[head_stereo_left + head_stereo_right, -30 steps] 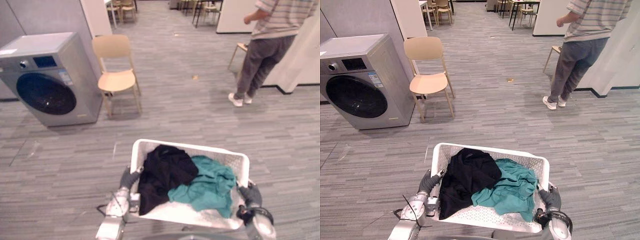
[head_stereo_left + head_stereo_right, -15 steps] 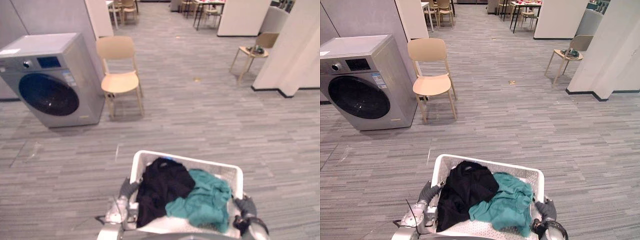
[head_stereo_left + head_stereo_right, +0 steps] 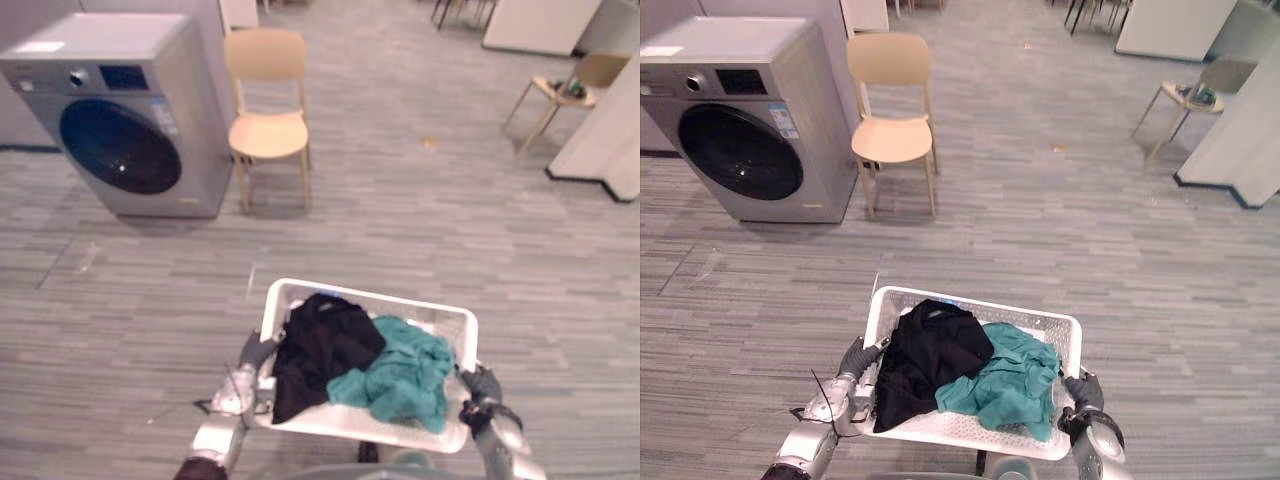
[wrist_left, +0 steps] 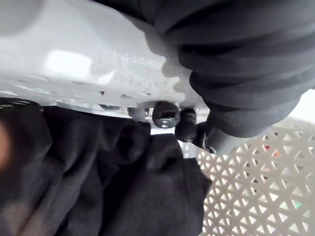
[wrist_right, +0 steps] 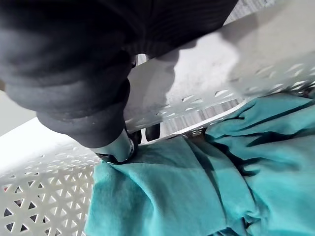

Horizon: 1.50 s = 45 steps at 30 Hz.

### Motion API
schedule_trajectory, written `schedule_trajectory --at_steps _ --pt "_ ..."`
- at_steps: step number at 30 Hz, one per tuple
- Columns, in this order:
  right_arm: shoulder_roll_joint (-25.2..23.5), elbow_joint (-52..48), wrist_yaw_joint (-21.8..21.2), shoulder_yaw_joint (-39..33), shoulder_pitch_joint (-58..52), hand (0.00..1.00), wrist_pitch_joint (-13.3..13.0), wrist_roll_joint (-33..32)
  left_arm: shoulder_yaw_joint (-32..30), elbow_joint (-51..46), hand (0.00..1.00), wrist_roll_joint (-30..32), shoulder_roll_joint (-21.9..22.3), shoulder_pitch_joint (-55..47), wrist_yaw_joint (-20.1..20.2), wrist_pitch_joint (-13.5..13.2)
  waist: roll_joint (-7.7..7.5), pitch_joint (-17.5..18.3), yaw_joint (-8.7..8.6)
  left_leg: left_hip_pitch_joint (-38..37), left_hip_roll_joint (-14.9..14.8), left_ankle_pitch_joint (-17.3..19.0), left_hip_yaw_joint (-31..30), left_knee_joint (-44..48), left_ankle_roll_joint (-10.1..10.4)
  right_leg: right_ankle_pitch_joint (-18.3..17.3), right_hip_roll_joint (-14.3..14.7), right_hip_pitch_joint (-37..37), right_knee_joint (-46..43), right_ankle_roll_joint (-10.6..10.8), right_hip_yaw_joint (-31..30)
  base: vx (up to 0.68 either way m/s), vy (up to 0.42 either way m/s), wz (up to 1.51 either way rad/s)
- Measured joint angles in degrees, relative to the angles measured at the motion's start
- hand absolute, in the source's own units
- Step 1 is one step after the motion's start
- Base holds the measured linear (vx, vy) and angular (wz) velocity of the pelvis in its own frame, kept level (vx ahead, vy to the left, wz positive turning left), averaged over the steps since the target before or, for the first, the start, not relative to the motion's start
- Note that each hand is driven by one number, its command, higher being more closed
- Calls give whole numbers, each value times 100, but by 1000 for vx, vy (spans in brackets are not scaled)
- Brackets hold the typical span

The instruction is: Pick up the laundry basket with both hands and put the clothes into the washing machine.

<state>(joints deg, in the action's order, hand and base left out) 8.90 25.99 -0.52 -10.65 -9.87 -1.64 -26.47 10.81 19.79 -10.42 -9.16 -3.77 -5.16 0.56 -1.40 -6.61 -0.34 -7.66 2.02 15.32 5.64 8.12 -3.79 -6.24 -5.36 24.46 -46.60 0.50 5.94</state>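
Basket (image 3: 970, 300) of clothes (image 3: 1005, 380) held before me | left hand (image 3: 855, 360), right hand (image 3: 1083, 392) hooked over its side rims | washing machine (image 3: 750, 130) well apart, door shut | risk, I reckon: tilt while walking spills clothes; chair (image 3: 892, 140) snags basket

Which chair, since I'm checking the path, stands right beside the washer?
The empty beige chair, just right of the washer. The other chair stands far right with something on its seat.

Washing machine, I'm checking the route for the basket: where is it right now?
The washing machine stands upper left in the left eye view, beside the beige chair, ahead-left of the laundry basket.
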Motion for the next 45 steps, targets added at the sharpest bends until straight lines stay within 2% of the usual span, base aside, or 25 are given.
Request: schedule_trajectory --at_steps 1,2,3,4,5,7,9,12,14,16,18,19,20,21,23,24,26,29,32,33,36,39,40,41,45 --pt "-115 -138 -18 -64 -75 100 32 1 35 -25 100 -2 24 3 1 8 27 26 -6 -170 -54 -21 4 -173 41 -199 131 17 100 -48 102 384 -83 22" --pt "-188 -440 52 -47 -366 100 -40 -25 43 -21 100 40 115 -20 1 12 407 236 -165 -260 -473 171 -148 -378 396 -285 645 -455 1526 44 379 372 -107 93" --pt "-186 -557 55 -48 -695 100 -152 -235 115 -119 100 67 105 -107 123 -3 401 488 -358 -333 -617 287 -267 -256 953 -275 889 -810 2452 -198 775 624 -177 124" --pt "-230 -484 41 -62 -773 100 -235 -357 117 -167 100 175 136 -81 144 -48 158 520 -413 -6 -505 463 -431 949 1003 -214 837 -1004 2566 -704 740 552 -178 79" --pt "-204 -422 66 -107 -734 100 -235 -364 126 -140 100 225 248 -100 117 -37 272 454 -400 293 -619 506 -475 1938 1095 -239 901 -1183 2547 -700 793 582 -177 18" --pt "-24 -574 84 -67 -806 100 -175 -424 123 -154 100 259 343 -181 155 -1 516 322 -165 1715 -1026 -474 -397 5334 1406 -484 1096 -1961 2825 -806 678 559 -159 -23" --pt "36 -552 96 -31 -782 100 -123 -439 78 -154 100 261 374 -214 141 36 623 188 -59 2243 -1240 -445 -338 6308 1339 -488 1238 -2560 3214 -805 553 537 -117 -36" --pt "47 -601 165 -1 -702 100 -64 -438 -17 -156 100 269 378 -232 141 28 578 174 194 2953 -1383 -229 90 5526 987 -613 1126 -3402 3763 -582 291 518 -84 -32" --pt "116 -604 187 1 -538 100 -28 -435 -41 -237 100 267 410 -233 130 -4 492 175 297 3089 -1197 -334 365 2918 696 -737 983 -3797 3983 -374 174 501 25 -10" --pt "204 -558 181 3 -426 100 -31 -431 -28 -247 100 259 427 -234 118 -78 413 181 317 3015 -787 -1021 204 916 708 -846 888 -3942 4042 -183 48 567 105 -18" --pt "228 -353 174 14 -307 100 -7 -429 3 -206 100 259 432 -244 102 -54 350 216 328 2942 -502 -1579 234 469 535 -1004 782 -4224 3966 88 -155 663 206 -43" --pt "195 -347 174 34 -325 100 6 -400 1 -197 100 259 414 -274 78 -40 264 261 425 2803 -358 -2381 154 473 234 -1147 665 -4245 3614 309 -306 502 193 -55" --pt "102 -301 176 31 -319 100 5 -368 -5 -183 100 260 366 -271 54 -37 140 306 423 2767 -256 -2282 242 628 354 -1190 497 -4167 3242 377 -307 632 192 -42" --pt "19 -250 169 -11 -358 100 0 -336 47 -182 100 262 277 -263 32 -16 -105 343 358 2579 -68 -2046 299 617 141 -1091 213 -3671 2004 444 -289 626 150 -6" --pt "-138 -172 169 -46 -366 100 23 -293 102 -179 100 259 124 -251 19 28 -479 310 256 1960 264 -1678 286 379 161 479 -181 -2655 -432 154 -259 771 161 15" --pt "-167 -147 169 5 -342 100 21 -236 84 -169 100 259 118 -255 3 66 -548 256 130 1488 374 -1525 239 263 83 491 -473 -2243 -1448 -79 -184 526 98 23" --pt "-178 -152 165 30 -313 100 17 -209 44 -182 100 259 116 -240 -2 83 -387 161 121 841 324 -1437 202 181 -14 -40 -563 -1722 -2121 -304 -106 542 102 0" --pt "-199 -305 150 2 -366 100 -40 -213 34 -250 100 258 118 -164 7 78 69 175 89 265 -41 -1044 28 130 7 -645 -244 -1002 -1327 -178 191 422 27 6" --pt "-290 -500 146 -12 -368 100 -56 -212 -66 -364 100 259 94 -132 21 65 15 205 69 12 -127 -491 -131 50 286 -551 5 -727 1416 217 173 452 -126 40" --pt "-290 -432 143 -4 -386 100 -53 -211 -115 -309 100 259 98 -153 45 66 -130 273 34 -41 -36 -296 -305 122 387 332 62 -838 2368 114 -94 337 -163 58" --pt "-171 -310 142 26 -388 100 3 -208 -76 -185 100 264 208 -206 83 86 155 370 53 -86 -348 -203 -542 382 456 83 276 -1084 2369 -216 167 458 -205 40" --pt "-141 -329 142 48 -460 100 12 -211 -84 -180 100 264 221 -253 130 90 234 330 12 459 -474 -223 -730 2109 602 -157 338 -1685 2679 -284 508 349 -181 53" --pt "-91 -455 146 90 -503 100 27 -211 -101 -184 100 259 248 -279 133 86 284 246 41 964 -651 -460 -700 3482 1075 -220 399 -2090 2865 -336 644 280 -97 38" --pt "13 -548 148 220 -539 100 27 -214 -212 -198 100 257 330 -376 131 71 305 219 139 1384 -869 -555 -547 4544 1228 -321 490 -2425 2979 -381 687 329 -108 19" --pt "73 -498 154 276 -394 100 33 -210 -243 -233 100 221 323 -521 125 -111 247 275 300 2014 -1311 -462 7 4205 868 -401 391 -2861 3422 -390 675 213 -11 -2"
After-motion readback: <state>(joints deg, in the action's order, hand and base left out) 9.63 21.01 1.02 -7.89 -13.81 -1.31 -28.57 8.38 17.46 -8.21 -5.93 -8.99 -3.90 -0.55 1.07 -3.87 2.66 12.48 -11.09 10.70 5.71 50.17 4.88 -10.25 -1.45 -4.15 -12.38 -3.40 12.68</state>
